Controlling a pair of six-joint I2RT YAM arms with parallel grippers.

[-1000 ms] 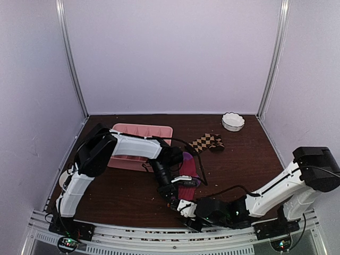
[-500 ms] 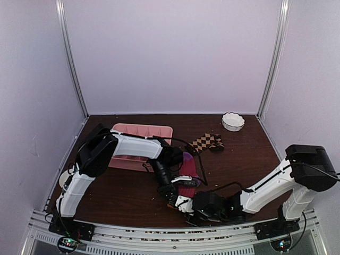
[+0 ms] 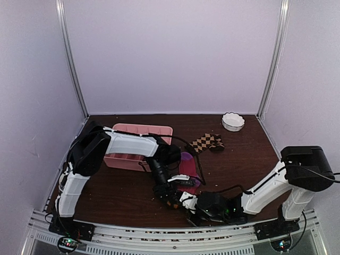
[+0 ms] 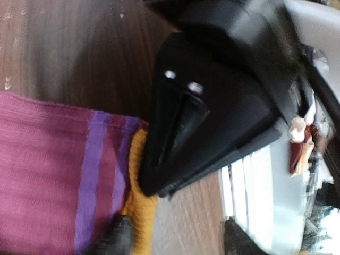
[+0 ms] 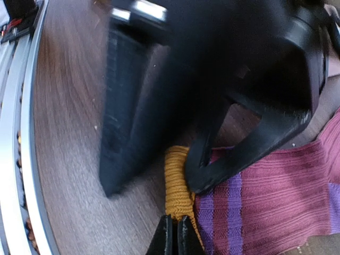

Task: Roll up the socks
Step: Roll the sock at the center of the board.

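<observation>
The magenta-pink sock (image 3: 187, 166) lies flat at the table's middle, with its orange-and-purple striped cuff (image 5: 178, 183) toward the near edge. My right gripper (image 5: 172, 237) is shut, its tips pinching the end of the orange cuff. My left gripper (image 4: 178, 241) stands open over the same cuff (image 4: 141, 204): one fingertip (image 4: 114, 239) rests on the fabric and the other is over bare wood. In the top view the left gripper (image 3: 166, 194) and right gripper (image 3: 184, 202) nearly touch. The brown-and-tan checkered sock (image 3: 207, 142) lies apart, farther back.
A pink divided tray (image 3: 139, 130) sits at the back left, under the left arm. A white bowl (image 3: 232, 121) stands at the back right corner. The metal rail of the table's near edge (image 5: 16, 159) runs just in front of the right gripper.
My left gripper has opened and let go of the cuff. My right gripper has slid left and shut on the orange cuff.
</observation>
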